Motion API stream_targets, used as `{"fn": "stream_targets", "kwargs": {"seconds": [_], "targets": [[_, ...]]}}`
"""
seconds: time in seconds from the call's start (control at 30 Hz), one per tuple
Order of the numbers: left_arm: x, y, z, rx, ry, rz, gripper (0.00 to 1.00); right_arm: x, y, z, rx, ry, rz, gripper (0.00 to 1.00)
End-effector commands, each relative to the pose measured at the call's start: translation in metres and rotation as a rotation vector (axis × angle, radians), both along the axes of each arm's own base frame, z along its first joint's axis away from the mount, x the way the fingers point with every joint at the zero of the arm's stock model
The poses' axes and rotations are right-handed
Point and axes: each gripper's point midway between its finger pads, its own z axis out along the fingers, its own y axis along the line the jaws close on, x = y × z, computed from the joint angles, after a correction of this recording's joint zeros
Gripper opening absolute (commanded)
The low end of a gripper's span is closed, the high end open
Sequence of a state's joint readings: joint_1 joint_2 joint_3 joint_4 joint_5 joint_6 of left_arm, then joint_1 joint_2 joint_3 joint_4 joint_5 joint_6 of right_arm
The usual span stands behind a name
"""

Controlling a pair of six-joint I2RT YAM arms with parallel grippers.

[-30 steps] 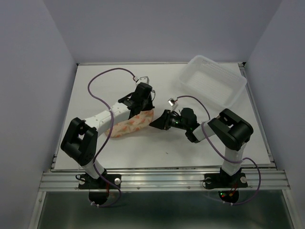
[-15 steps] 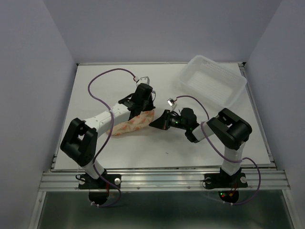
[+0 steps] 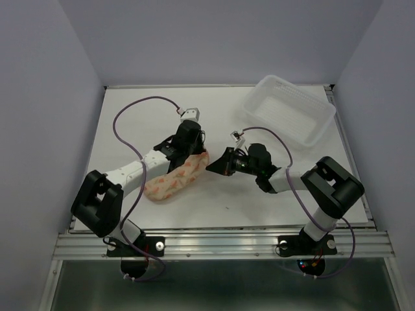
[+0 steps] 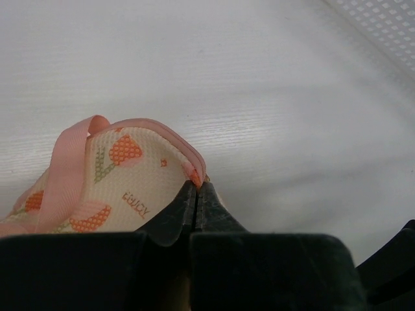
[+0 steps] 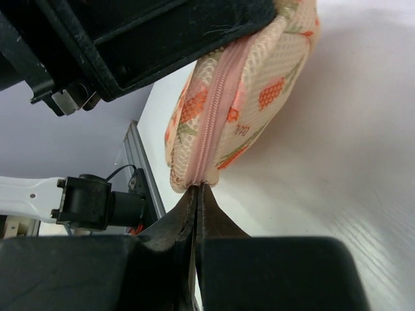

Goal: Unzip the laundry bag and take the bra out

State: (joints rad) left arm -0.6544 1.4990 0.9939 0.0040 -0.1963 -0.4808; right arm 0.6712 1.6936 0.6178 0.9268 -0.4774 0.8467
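Seen from above, a white desk [image 3: 130, 123] sits inside pale walls, with two black-and-white arms bolted at its 6 o'clock edge. The laundry bag [image 3: 170, 182], cream-peach fabric with small orange and green print, lies a little to the 9 o'clock side of the desk's centre. It stretches on a slant, one end pointing to 7 o'clock and the other to 1 o'clock.

The left arm [image 3: 130, 171] reaches over the bag from 7 o'clock. Its left fingers [image 3: 192, 153] sit at the bag's 1 o'clock end. In the left wrist view we see the left fingers [image 4: 196, 199] pressed flat together, pinching the bag's edge just where the pink rim folds over. A pink loop [image 4: 65, 165] curls at 10 o'clock of that pinch.

The right arm [image 3: 285, 181] reaches in from 3 o'clock, and the right fingers [image 3: 210, 167] meet the same 1 o'clock end of the bag, just beside the left ones. In the right wrist view the right fingers [image 5: 196, 206] are also closed tight, nipping the bag at the end of its pink zipper [image 5: 217, 97]. The zipper runs away from the fingertips toward 12 o'clock, and along the stretch we can see it is zipped shut. We cannot tell whether the pull tab itself is between the fingers.

A clear plastic tub [image 3: 292, 113] sits at the desk's 1 o'clock corner, well apart from the bag. The pinched end of the bag is raised off the desk.
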Motion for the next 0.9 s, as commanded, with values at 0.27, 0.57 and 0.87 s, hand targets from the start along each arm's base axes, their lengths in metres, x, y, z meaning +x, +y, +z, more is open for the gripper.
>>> {"fn": "stream_targets", "kwargs": {"seconds": [0.27,0.57,0.87], "targets": [[-0.020,0.029,0.069,-0.040,-0.245,-0.006,0.99,0.027,-0.003,0.001,-0.051,0.015,-0.127,0.01],[-0.074,0.030,0.056,-0.097,-0.289,-0.138,0.92,0.039,0.001,0.003,-0.055,0.050,-0.163,0.01],[-0.083,0.018,-0.001,0.070,-0.204,-0.113,0.90,0.040,0.001,0.006,-0.072,0.070,-0.166,0.01]]}}
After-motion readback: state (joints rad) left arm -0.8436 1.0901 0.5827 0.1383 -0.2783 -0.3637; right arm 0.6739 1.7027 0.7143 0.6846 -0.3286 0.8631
